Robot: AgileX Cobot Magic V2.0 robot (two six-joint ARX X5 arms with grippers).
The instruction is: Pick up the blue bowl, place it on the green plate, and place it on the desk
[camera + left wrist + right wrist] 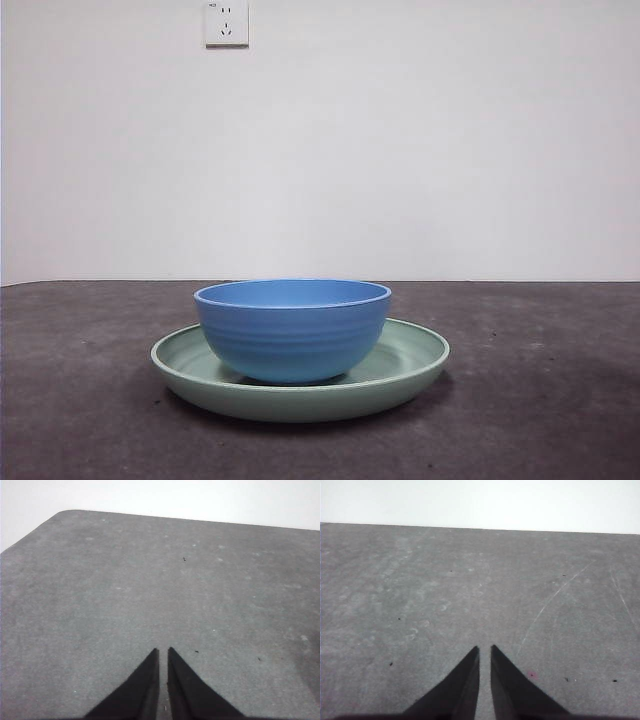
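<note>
In the front view the blue bowl (292, 329) stands upright inside the green plate (415, 360), which rests flat on the desk (540, 400). Neither arm shows in that view. The left gripper (163, 652) is shut with nothing between its jaws and hangs over bare desk (150, 590). Over another bare stretch of desk (470, 595), the right gripper (485, 650) is also shut and holds nothing. Bowl and plate are out of sight in both wrist views.
A white wall with a socket (226, 22) rises behind the desk's far edge. A rounded corner of the desk (65, 515) shows in the left wrist view. Faint scratches (555, 597) mark the surface under the right arm.
</note>
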